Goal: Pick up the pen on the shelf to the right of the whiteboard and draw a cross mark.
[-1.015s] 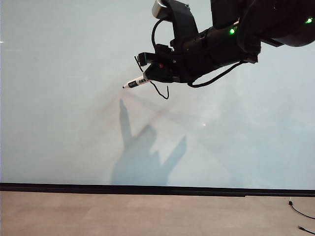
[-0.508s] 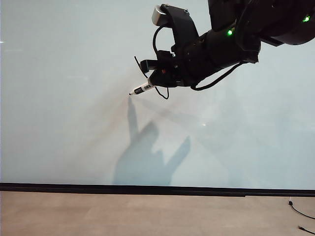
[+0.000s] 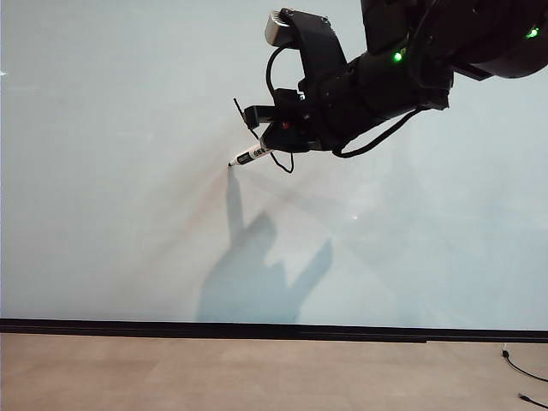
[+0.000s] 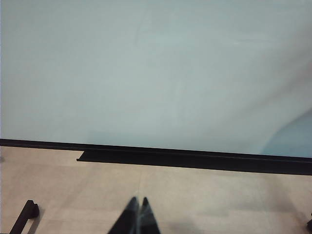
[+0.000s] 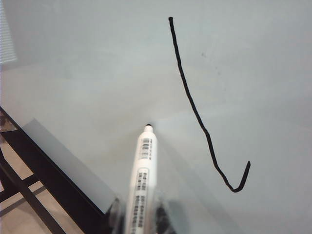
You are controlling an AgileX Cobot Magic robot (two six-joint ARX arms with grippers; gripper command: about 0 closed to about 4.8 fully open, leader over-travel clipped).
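Observation:
The whiteboard fills most of each view. My right gripper is shut on the pen, a slim white marker with a black label. The pen's black tip points at the board and meets its own shadow there. One thin black stroke with a small hook at its end is on the board beside the pen; nothing crosses it. My left gripper is shut and empty, low over the tabletop in front of the board.
A black strip runs along the board's bottom edge, with the pale tabletop below it. Black cables lie at the lower right. A black bracket sits near my left gripper. Dark frame bars run beside the board.
My right gripper carried the pen a little right and down, and the tip closed onto its shadow on the board. The left gripper has not moved.

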